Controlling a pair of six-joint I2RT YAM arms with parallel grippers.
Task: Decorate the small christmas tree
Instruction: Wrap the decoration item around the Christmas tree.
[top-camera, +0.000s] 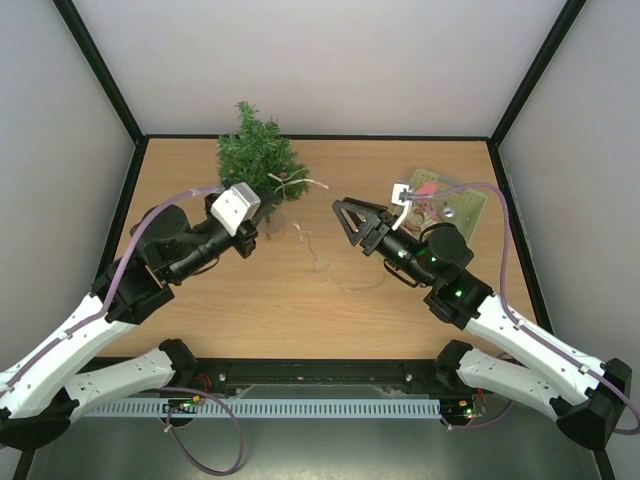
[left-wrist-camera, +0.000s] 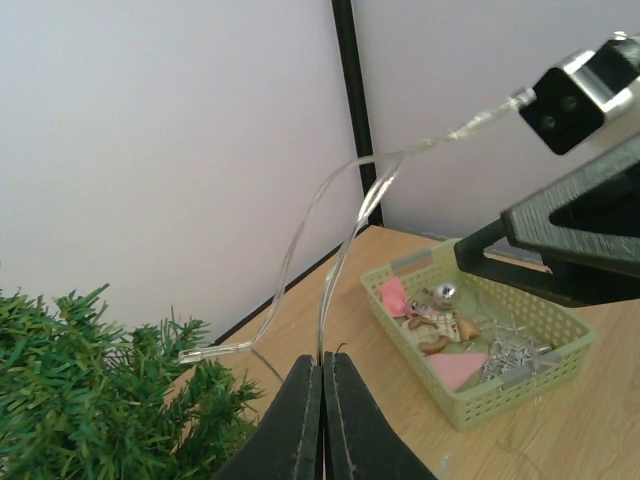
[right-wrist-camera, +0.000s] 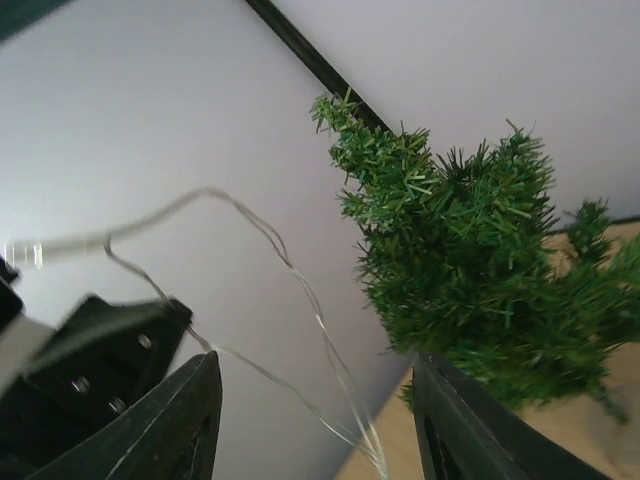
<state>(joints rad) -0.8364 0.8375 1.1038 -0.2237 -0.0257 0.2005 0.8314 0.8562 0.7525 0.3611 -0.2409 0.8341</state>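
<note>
A: Surroundings?
B: Upright small christmas tree (top-camera: 258, 155), back left of table (top-camera: 300, 290); ornament basket (top-camera: 476, 212) back right.
A: Hands?
B: My left hand (left-wrist-camera: 322, 365), low by the tree, pinches a thin wire (left-wrist-camera: 470, 122); right hand (top-camera: 345, 222) gapes released mid-table.

One small christmas tree (top-camera: 258, 155), one basket (left-wrist-camera: 520, 400), one wire string (left-wrist-camera: 340, 215), two hands (left-wrist-camera: 322, 372) (right-wrist-camera: 315, 365)

Small christmas tree (top-camera: 258, 152) sits back left on the desk (top-camera: 300, 300), with the left claw (top-camera: 250, 232) right at its foot (mostly hidden under a white camera box). A thin wire (top-camera: 303, 232) lies between the claws. The right claw (top-camera: 343, 224) is spread wide, and there's a green basket (top-camera: 472, 208) behind that arm.
</note>
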